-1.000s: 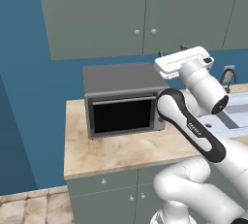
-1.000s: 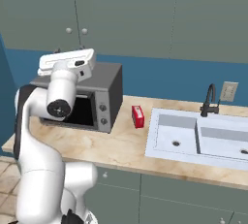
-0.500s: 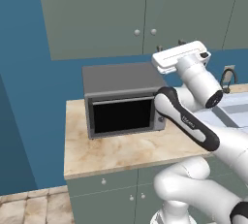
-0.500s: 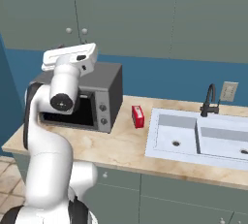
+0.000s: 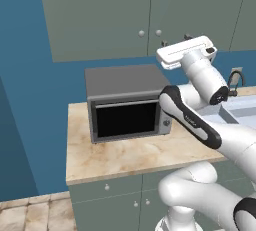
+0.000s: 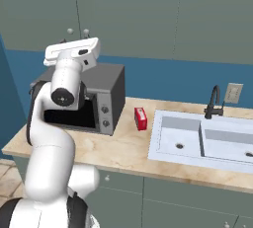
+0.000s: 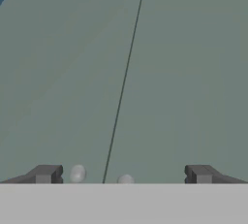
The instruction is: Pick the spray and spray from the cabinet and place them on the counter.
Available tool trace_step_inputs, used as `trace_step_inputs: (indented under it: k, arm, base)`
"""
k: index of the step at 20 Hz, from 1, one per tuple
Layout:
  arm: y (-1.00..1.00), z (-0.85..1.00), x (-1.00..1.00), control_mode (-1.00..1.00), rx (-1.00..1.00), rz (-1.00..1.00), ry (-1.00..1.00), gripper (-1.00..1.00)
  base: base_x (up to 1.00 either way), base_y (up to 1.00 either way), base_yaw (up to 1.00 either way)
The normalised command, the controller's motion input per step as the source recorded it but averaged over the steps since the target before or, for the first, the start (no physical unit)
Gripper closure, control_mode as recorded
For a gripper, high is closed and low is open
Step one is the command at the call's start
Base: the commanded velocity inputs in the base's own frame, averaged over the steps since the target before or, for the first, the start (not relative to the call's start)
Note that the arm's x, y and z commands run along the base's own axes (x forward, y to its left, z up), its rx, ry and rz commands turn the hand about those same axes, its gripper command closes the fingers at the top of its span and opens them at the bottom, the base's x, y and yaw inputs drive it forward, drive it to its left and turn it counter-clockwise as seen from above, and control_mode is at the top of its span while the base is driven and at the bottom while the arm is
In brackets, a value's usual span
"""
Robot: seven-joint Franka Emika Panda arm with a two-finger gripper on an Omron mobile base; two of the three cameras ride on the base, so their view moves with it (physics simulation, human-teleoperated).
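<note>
Gripper (image 7: 121,174) jaws wide, facing the closed cabinet (image 7: 145,72); knobs (image 7: 77,173) just ahead.

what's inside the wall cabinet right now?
Cannot tell: both doors of the cabinet are shut, knobs side by side at the seam. The open gripper faces them. Contents are covered.

Shut doors of the cabinet (image 5: 145,15), so contents hidden; top cut off by the upper edge in both base views. Claw (image 7: 121,175) fingers cropped low in the hand view, just the tips (image 7: 46,173) clear of the bottom edge. Knobs (image 7: 77,173) there blurred and half cut. Toaster oven (image 6: 106,94) partly blocked by the arm from the right. Sink basin (image 6: 207,140) clipped at the right edge. Label on the red box (image 6: 141,118) too small to read.
</note>
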Motion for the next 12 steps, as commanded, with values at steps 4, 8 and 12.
trace_step_inputs:
  k: [4,8,12]
  arm:
    - [0.01,0.00,0.07,-1.00,0.00,0.00,0.00,-1.00]
    - [0.00,0.00,0.11,-1.00,0.00,0.00,0.04,-1.00]
    - [0.00,0.00,0.18,-1.00,0.00,-0.01,0.04,-1.00]
  base:
    - [0.00,0.00,0.00]
    - [0.00,0.00,0.00]
    - [0.00,0.00,0.00]
